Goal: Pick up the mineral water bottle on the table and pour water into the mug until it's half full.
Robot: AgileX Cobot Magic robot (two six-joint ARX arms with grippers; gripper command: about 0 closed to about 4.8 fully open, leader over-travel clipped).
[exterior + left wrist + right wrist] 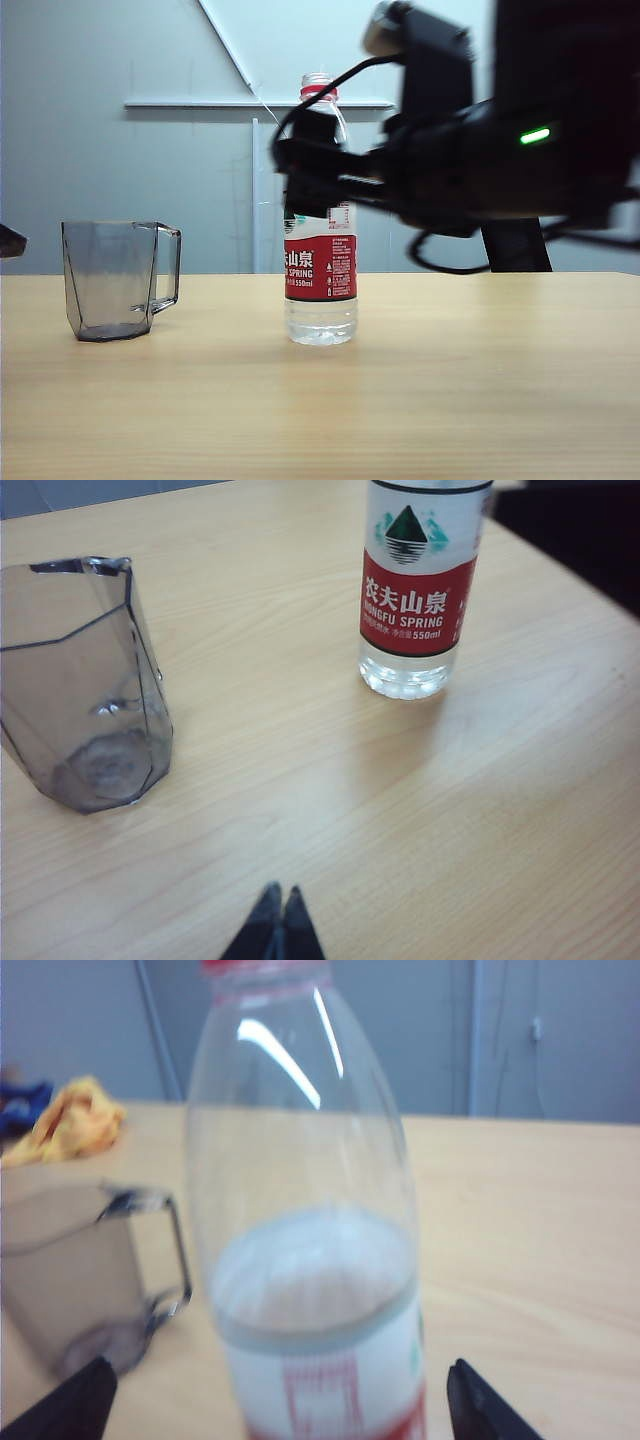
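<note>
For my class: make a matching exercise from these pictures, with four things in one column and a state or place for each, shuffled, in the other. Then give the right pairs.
Things:
1. mug
2. mineral water bottle
3. left gripper
4. right gripper

States or places:
A. fingertips together, above the bare table
B. empty, on the left in the exterior view, handle towards the bottle
C. jaws wide apart, one fingertip on each side of the bottle
D. upright mid-table, red-and-white label, cap off

Pairs: 1-B, 2-D, 3-A, 4-C
</note>
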